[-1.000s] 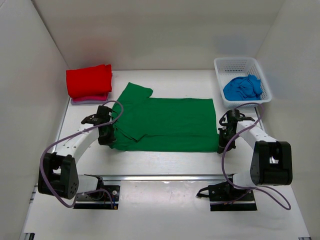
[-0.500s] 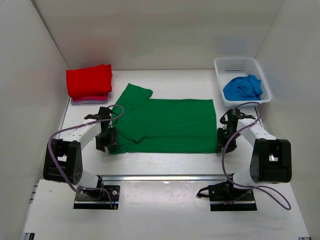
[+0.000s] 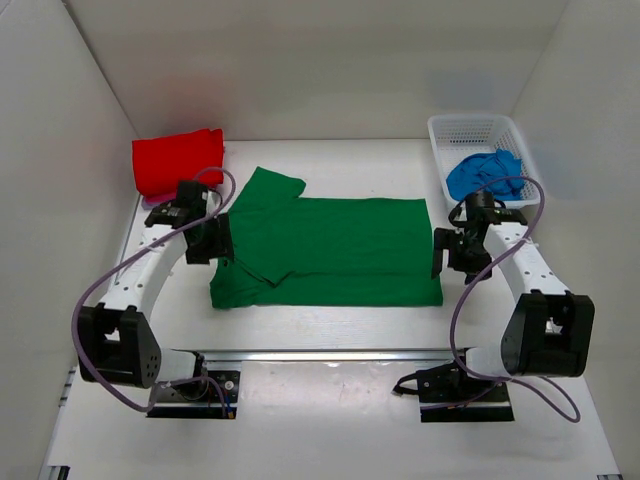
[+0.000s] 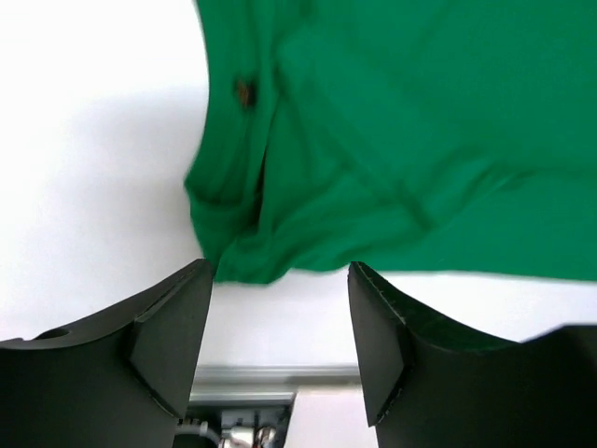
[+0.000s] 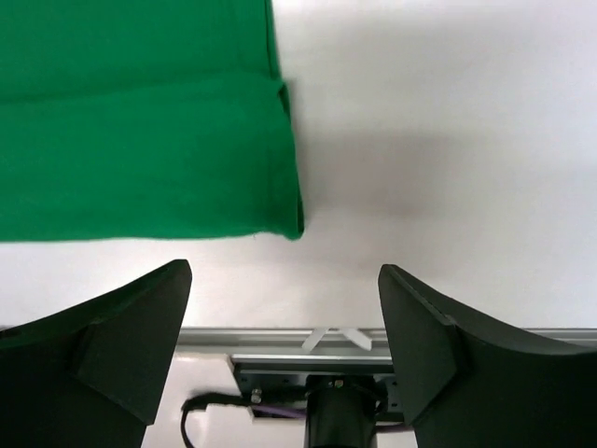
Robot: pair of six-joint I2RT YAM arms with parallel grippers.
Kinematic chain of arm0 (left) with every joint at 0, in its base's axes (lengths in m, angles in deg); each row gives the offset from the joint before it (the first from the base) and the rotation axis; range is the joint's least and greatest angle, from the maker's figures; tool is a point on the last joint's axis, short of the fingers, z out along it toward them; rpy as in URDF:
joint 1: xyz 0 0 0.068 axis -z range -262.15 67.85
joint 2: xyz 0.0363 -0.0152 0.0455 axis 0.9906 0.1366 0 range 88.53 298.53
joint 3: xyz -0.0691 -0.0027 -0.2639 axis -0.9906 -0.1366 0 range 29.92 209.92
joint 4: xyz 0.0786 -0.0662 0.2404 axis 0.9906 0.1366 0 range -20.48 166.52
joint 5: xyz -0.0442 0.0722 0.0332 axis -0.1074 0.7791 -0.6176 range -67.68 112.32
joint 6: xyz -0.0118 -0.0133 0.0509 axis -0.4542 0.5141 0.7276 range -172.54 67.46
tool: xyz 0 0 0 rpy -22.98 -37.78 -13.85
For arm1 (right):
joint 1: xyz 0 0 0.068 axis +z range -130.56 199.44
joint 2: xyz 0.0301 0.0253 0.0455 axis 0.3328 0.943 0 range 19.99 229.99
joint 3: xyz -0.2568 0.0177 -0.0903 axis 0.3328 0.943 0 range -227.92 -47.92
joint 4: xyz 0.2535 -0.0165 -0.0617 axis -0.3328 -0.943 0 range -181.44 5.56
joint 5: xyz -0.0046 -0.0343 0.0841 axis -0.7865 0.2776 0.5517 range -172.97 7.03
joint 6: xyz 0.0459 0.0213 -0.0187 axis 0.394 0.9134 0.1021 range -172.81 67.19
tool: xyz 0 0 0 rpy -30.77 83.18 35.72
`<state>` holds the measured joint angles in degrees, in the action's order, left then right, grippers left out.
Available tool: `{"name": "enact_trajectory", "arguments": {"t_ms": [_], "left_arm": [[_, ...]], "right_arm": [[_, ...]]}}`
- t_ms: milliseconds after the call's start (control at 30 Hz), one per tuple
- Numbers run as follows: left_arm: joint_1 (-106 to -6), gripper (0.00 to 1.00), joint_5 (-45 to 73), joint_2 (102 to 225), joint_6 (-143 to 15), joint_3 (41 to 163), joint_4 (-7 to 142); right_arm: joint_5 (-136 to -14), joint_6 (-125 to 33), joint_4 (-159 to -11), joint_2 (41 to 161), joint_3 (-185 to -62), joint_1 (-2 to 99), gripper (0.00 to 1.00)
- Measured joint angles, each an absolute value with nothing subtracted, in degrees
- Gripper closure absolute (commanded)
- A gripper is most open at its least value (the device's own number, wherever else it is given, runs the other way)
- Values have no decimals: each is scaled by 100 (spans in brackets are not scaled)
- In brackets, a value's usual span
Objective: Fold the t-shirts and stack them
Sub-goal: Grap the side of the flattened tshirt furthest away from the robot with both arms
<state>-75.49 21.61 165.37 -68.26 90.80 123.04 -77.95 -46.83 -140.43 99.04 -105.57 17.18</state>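
A bright green t-shirt (image 3: 330, 250) lies flat in the middle of the table, folded lengthwise, with one sleeve pointing to the back left. My left gripper (image 3: 215, 240) hovers open over its left end, nothing between the fingers; the left wrist view shows the rumpled sleeve end of the green t-shirt (image 4: 392, 140) below the left gripper (image 4: 280, 327). My right gripper (image 3: 445, 252) stands open just off the shirt's right edge; the right wrist view shows the green t-shirt's corner (image 5: 140, 140) ahead of the right gripper (image 5: 284, 327). A folded red t-shirt (image 3: 178, 162) tops a pink one (image 3: 150, 201) at the back left. A blue t-shirt (image 3: 485, 175) lies crumpled in the basket.
A white mesh basket (image 3: 470, 125) stands at the back right, close behind my right arm. A metal rail (image 3: 330, 355) runs along the near table edge between the arm bases. White walls close in the left, back and right sides.
Both grippers have opened and let go of the green t-shirt's near edge. Both arms have risen and drawn back, the left towards the red stack, the right towards the basket.
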Motion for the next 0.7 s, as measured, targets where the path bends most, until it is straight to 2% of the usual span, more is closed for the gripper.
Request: {"name": "enact_trajectory", "arguments": {"t_ms": [167, 267, 467, 567, 700], "left_arm": [[-7578, 34, 1955, 16837, -6863, 9828, 11576], [-7484, 37, 1789, 17626, -6874, 10529, 10868], [-7434, 35, 1699, 19374, -7014, 11333, 9438], [-7401, 35, 1887, 20089, -7056, 11766, 9174], [-7313, 35, 2102, 21088, -7038, 12960, 9089]], "right_arm": [[-8025, -4648, -13638, 9856, -10937, 1973, 30], [-7994, -4493, -13092, 9991, -11110, 2164, 30], [-8326, -3892, -11774, 10612, -11228, 2529, 29], [-8687, -3586, -11101, 10929, -11232, 2686, 29], [-9091, -3320, -10491, 11598, -11549, 2782, 30]]}}
